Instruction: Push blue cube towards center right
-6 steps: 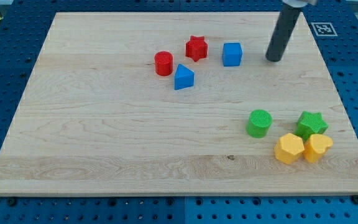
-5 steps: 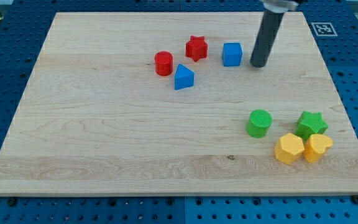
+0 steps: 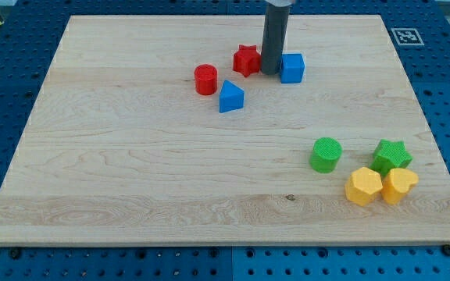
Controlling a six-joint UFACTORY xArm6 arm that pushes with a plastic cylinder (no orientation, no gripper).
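Contact is almost made: my tip (image 3: 270,72) stands in the narrow gap between the red star (image 3: 246,60) and the blue cube (image 3: 291,68), on the cube's left side and seemingly touching it. This arm carries no pincer, only the rod, so nothing opens or closes. The blue cube lies in the far part of the board (image 3: 131,179), a little right of the middle. To do the step well, I judge the push should go right and a little nearer, through the middle of the left face, slowly, so that the cube does not turn away. The cube has no long axis; its faces sit nearly square to the board edges, top face up.
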